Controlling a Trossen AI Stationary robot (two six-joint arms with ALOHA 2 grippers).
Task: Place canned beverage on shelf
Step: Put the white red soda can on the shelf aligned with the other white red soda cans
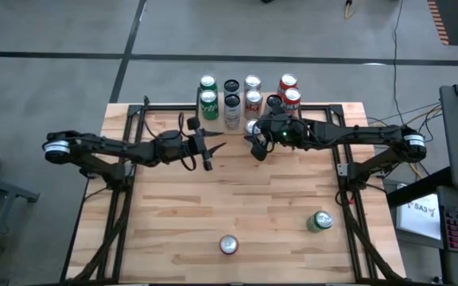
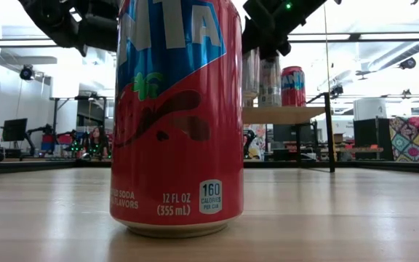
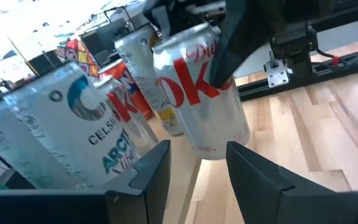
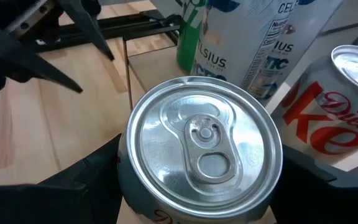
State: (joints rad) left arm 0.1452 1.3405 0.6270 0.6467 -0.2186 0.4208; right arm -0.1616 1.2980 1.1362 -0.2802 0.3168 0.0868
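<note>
My right gripper (image 1: 257, 141) is shut on a silver Diet Coke can (image 4: 199, 146) at the near edge of the shelf (image 1: 270, 111), a low riser with a light wood top (image 2: 282, 114). Several cans stand in rows on the shelf: green (image 1: 208, 103), white Celsius (image 1: 231, 107), and red (image 1: 291, 97). My left gripper (image 1: 215, 148) is open and empty, just left of the held can and pointing at it (image 3: 204, 93). A red Fanta can (image 1: 228, 245) stands near the table's front edge and fills the low view (image 2: 177, 116). My right gripper pinches the Diet Coke can's upper wall (image 4: 126, 177), just under the top rim, between its two fingers (image 4: 89, 177), one on each side. The fingers slant down from the table's right. The can is about upright; whether its base rests on the shelf, I cannot tell.
A green can (image 1: 319, 221) stands on the table at the near right. Black frame rails (image 1: 126, 159) run along the table's left and right sides. The wood between the two arms and the front cans is bare.
</note>
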